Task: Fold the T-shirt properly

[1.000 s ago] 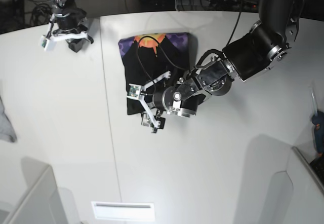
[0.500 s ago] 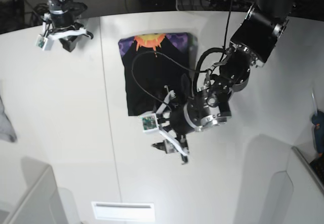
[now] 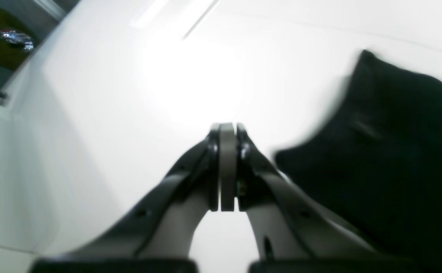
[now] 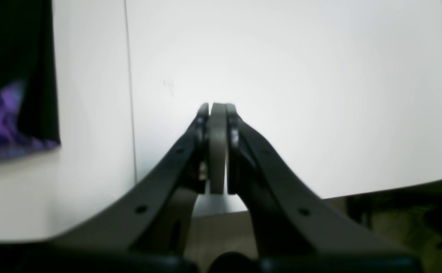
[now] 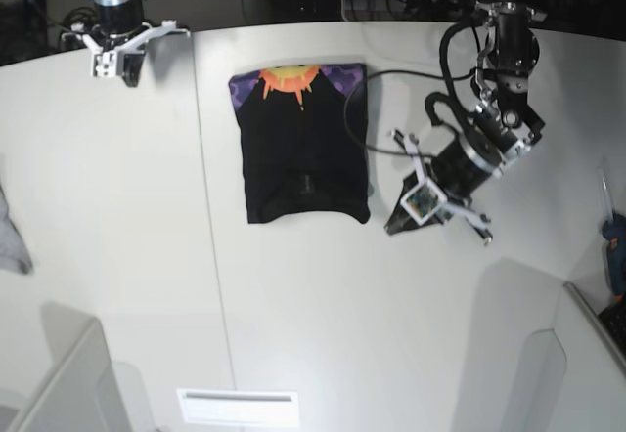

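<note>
The black T-shirt (image 5: 305,158) lies folded into a compact rectangle on the white table, its orange and purple print showing along the far edge. My left gripper (image 5: 396,222) hovers just right of the shirt's near right corner, jaws pressed together and empty. In the left wrist view that gripper (image 3: 226,129) is shut over bare table, with the black T-shirt (image 3: 395,151) to its right. My right gripper (image 5: 122,68) hangs at the table's far left corner, well away from the shirt. The right wrist view shows this gripper (image 4: 217,108) shut and empty, the T-shirt (image 4: 12,76) at the left edge.
A small light-grey cloth (image 5: 10,237) lies at the left table edge. A white bin (image 5: 59,383) stands at the near left and another white box (image 5: 587,354) at the near right. A table seam (image 5: 210,256) runs left of the shirt.
My left arm swung away from the shirt's near edge to its right side, and its jaws closed from open to shut. The right arm rose slightly at the far corner.
</note>
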You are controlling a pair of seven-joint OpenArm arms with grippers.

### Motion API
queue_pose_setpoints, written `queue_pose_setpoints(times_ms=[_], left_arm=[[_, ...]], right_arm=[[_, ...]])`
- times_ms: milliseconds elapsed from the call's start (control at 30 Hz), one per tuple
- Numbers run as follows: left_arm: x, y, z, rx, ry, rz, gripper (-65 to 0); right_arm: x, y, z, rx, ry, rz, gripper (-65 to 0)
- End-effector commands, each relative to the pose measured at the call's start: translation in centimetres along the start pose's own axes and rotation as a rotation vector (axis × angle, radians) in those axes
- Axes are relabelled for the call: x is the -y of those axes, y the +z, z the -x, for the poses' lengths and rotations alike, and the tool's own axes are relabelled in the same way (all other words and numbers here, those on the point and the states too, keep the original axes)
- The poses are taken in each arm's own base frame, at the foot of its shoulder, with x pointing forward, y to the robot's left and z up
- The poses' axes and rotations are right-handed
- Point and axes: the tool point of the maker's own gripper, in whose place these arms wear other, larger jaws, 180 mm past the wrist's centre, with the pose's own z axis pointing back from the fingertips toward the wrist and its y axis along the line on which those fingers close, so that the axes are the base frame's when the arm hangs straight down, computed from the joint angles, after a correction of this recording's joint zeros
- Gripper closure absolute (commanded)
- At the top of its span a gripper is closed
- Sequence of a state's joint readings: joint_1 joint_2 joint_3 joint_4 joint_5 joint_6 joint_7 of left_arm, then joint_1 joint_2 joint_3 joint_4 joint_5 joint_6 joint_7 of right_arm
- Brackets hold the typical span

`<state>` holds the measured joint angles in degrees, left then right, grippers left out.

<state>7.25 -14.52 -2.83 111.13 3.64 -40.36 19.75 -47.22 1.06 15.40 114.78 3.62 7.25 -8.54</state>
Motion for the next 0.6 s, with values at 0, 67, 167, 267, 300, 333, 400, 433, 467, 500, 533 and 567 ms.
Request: queue_pose_setpoints(times_ms=[0, 67, 167, 267, 300, 333, 400, 433, 467, 500, 533, 567], left_arm=[[-0.3, 0.9, -0.9, 0.061, -0.006, -0.008, 0.0], [0.8, 2.2, 0.0, 0.081, 0.02, 0.009, 0.0], [1.7, 5.1, 2.7, 0.047, 0.078, -0.007, 0.0], [2.2, 7.9, 4.7, 0.02, 0.17, -0.033, 0.0], [2.5, 8.8, 5.0, 0.027, 0.212, -0.038, 0.0], [2.8, 9.6, 5.2, 0.034, 0.245, -0.043, 0.0], [3.9, 11.1, 5.8, 0.033, 0.286, -0.031, 0.0], [4.6, 11.7, 6.1, 0.03, 0.298, -0.026, 0.0], [5.2, 12.4, 6.3, 0.031, 0.313, -0.019, 0.0], [5.8, 13.0, 6.6, 0.027, 0.327, -0.012, 0.0], [6.4, 13.8, 7.1, 0.014, 0.343, -0.009, 0.0], [7.0, 14.6, 7.6, 0.004, 0.367, -0.009, 0.0]], right_arm=[[0.2, 0.7, -0.7, 0.037, 0.025, 0.002, 0.0], [0.5, 1.4, 0.0, 0.029, 0.085, 0.007, 0.0], [1.3, 2.5, 1.1, 0.002, 0.221, 0.008, 0.0], [1.6, 3.3, 2.0, -0.025, 0.271, -0.013, 0.0], [1.7, 3.4, 2.1, -0.033, 0.287, -0.023, 0.0], [1.9, 3.6, 2.4, -0.042, 0.302, -0.031, 0.0], [2.0, 4.0, 2.9, -0.061, 0.316, -0.039, 0.0], [2.1, 4.3, 3.3, -0.074, 0.32, -0.042, 0.0], [2.2, 4.8, 3.9, -0.093, 0.326, -0.045, 0.0], [2.3, 5.3, 4.4, -0.113, 0.334, -0.052, 0.0], [2.4, 5.7, 4.9, -0.132, 0.346, -0.063, 0.0], [2.6, 6.4, 5.6, -0.158, 0.367, -0.079, 0.0]])
